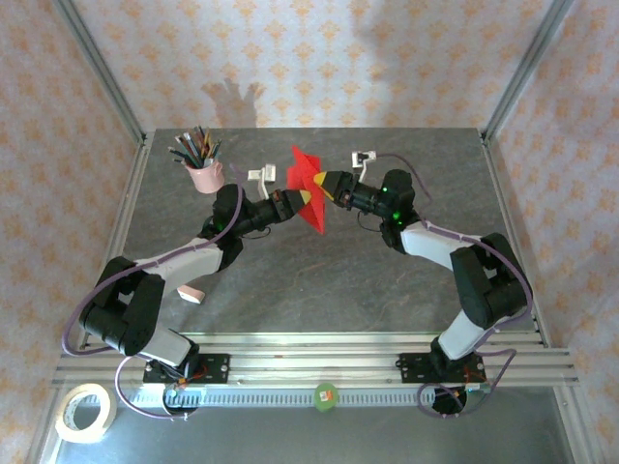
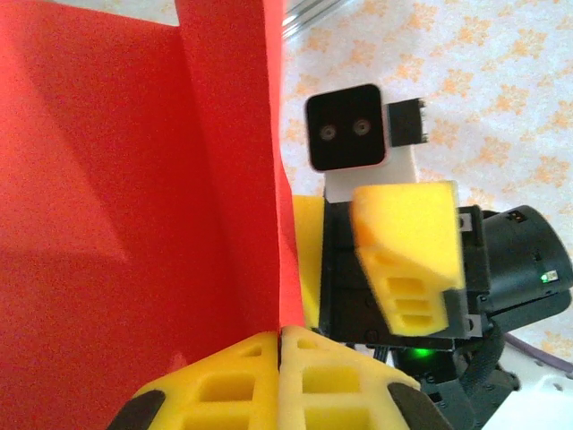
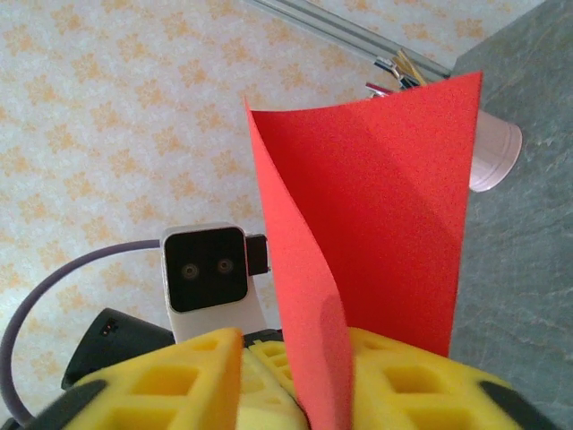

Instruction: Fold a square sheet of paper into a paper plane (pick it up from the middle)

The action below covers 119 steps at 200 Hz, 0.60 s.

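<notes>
The left gripper [image 2: 279,351] is seen clamped tight: its yellow pads are pressed flat together, and the bottom edge of the paper plane [image 2: 134,224] is nipped in the seam. Across from it, the right gripper [image 2: 338,269] is shown with its jaws a little apart, a dark gap visible between the yellow fingers [image 2: 407,260]. The red sheet is laid against one of them, and whether anything is actually pinched there cannot be told.

Outward now: the paper is held up off the tabletop [image 1: 319,280], between the two wrists, toward the middle of the far edge. The pink cup [image 1: 205,176] of pens is set off toward the far left corner. Folds are seen, but the flaps are splayed open, so the dart is judged unfinished.

Danger here! Everything is carried by one thin edge. If the arms are drawn apart, the sheet could be torn or slipped from the pads. If the right jaws are closed off the crease, a crumple could be pressed in.
</notes>
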{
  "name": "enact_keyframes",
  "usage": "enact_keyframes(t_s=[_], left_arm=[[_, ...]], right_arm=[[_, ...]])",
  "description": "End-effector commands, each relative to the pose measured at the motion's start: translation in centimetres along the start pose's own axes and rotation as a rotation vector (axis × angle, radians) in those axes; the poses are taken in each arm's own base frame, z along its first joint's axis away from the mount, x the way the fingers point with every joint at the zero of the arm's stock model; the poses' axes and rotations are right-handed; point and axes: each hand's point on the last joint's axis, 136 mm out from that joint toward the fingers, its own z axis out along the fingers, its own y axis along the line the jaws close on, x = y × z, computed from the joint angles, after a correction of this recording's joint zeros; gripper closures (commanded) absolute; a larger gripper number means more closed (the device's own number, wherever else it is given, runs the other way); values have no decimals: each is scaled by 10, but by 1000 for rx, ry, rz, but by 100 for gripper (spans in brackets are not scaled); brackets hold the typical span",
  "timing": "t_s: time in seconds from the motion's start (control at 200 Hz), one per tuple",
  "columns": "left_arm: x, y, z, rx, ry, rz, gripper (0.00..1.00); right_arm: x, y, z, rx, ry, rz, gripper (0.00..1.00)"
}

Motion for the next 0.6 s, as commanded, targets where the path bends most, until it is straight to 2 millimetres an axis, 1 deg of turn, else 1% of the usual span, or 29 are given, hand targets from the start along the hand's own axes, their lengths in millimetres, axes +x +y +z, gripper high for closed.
enact_keyframes(t_s=[0.0,0.045,0.105,0.13,0.19,0.3,0.32,0.39,0.435,0.5,0.591], left_arm=[[-16,-5,-5,-35,-39,87,94],[-16,2,-7,-76,-38,103,94],[-16,17,-10,-166,-30,134,94],[-16,24,-12,-212,-25,152,94],[-18,42,-18,-333,-13,191,95],[-20,72,-30,-571,27,309,96],[-18,77,-32,-620,44,331,96],[-23,89,-40,-782,64,413,96],[-21,96,-44,-887,85,466,96],[-25,102,-49,-1027,97,546,96],[-24,111,-53,-1208,129,660,96]], right_arm=[[-8,8,-9,-12,-32,-47,56],[-13,5,-13,10,-53,-55,52],[-19,-2,-20,54,-85,-72,48],[-22,-4,-23,72,-97,-80,47],[-29,-15,-32,136,-130,-90,47],[-39,-33,-51,254,-192,-114,46],[-41,-36,-55,277,-206,-120,46],[-46,-43,-66,346,-242,-142,46],[-49,-48,-74,395,-271,-156,46],[-53,-53,-85,463,-308,-182,46],[-59,-59,-98,540,-352,-203,46]])
